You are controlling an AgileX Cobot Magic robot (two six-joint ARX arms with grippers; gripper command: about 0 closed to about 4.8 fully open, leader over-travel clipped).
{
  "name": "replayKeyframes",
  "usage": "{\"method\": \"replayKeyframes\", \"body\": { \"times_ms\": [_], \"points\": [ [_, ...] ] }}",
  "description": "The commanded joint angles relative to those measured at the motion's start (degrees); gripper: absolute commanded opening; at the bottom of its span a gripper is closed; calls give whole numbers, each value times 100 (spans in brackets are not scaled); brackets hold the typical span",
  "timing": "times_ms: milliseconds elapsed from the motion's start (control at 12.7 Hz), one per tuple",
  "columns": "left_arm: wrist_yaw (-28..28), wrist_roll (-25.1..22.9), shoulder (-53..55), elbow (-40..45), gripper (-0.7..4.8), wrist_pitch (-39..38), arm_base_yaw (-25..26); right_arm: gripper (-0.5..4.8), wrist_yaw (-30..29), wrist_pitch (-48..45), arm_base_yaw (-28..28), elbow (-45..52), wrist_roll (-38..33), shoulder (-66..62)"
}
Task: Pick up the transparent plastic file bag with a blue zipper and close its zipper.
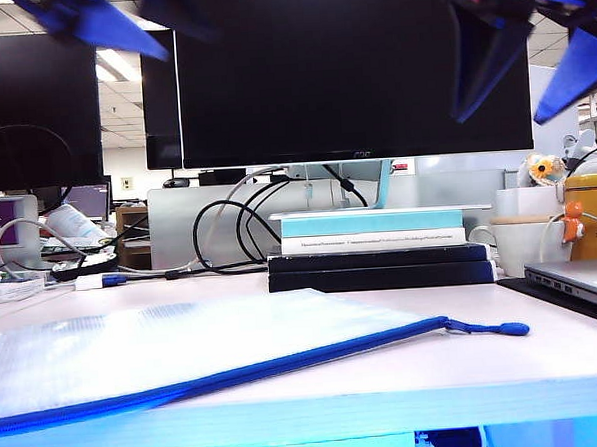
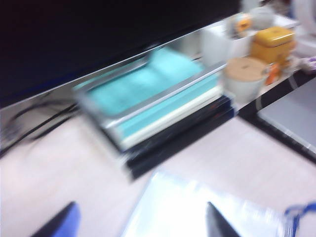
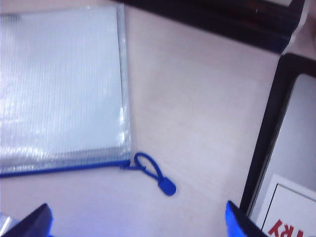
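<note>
File bag [image 1: 175,345] lies flat on desk [image 1: 545,346], zipper [image 3: 59,169] looks drawn to pull tab [image 3: 167,186]; left gripper [image 2: 140,222] and right gripper [image 3: 138,219] both released, raised, holding nothing; seemingly done.

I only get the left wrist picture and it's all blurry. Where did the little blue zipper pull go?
Observer: The pull tab lies on the table just past the file bag corner, at the end of the zipper, with nothing touching it.
Operator: Is the other claw grabbing the bag?
Observer: No. The right gripper hangs open above the pull tab, holding nothing.
Operator: Is my claw near the bag?
Observer: The left gripper is high up in front of the monitor, well above the bag, with its jaws apart.
Operator: What's under the turquoise book?
Observer: Two dark books, stacked flat.
</note>
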State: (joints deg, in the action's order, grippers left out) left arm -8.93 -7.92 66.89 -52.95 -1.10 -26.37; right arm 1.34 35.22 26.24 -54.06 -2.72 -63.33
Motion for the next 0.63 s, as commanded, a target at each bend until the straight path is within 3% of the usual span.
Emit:
{"method": "replayKeyframes", "body": {
  "times_ms": [79,157,236,393,550,628],
  "points": [
    [24,-24,-1346,142,330,-1322,750,479,11,-42,15,-22,-37,168],
    [319,-125,-1794,343,310,-1405,835,479,9,-234,15,-4,-122,391],
    [859,-363,-2465,741,254,-1429,839,479,24,-503,15,48,-203,750],
    [1268,-367,-3635,1552,238,-1434,841,479,463,-761,15,260,-199,1486],
    [1821,-256,-5058,2361,204,-1434,841,479,807,-1779,15,1318,-199,2927],
    [1818,-236,-5589,2549,204,-1427,841,479,944,-2310,13,1947,-190,3665]
  ]
}}
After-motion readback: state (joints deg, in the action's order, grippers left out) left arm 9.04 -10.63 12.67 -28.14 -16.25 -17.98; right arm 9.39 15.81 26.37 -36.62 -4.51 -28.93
